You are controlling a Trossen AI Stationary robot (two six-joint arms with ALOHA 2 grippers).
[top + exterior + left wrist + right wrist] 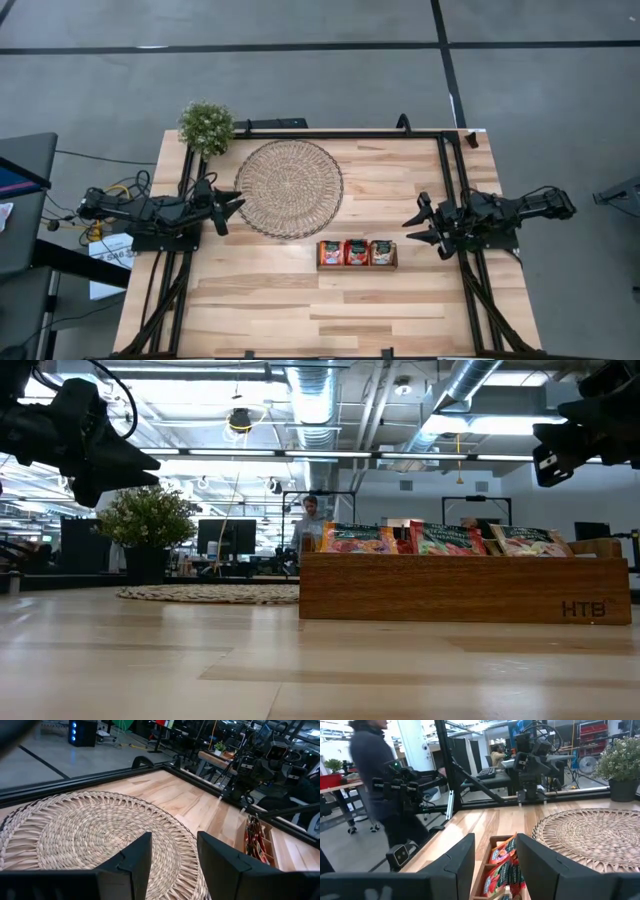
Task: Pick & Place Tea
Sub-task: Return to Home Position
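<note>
My tea (356, 252) packets are small, flat squares, mostly red with a white-green picture. The right ones look paler, I think. They stand in the three slots of the wooden tray (460, 588), which says "HTB". My left gripper (232, 212) by the mat (290, 188) and my right gripper (410, 229) beside the tray are spread apart and hold nothing.

Tea sachets (430, 540) poke above the rim of a wooden tray (460, 588) (stamped HTB); farther back, to its left, lie a woven mat (210, 594) and a potted plant (150, 525).
</note>
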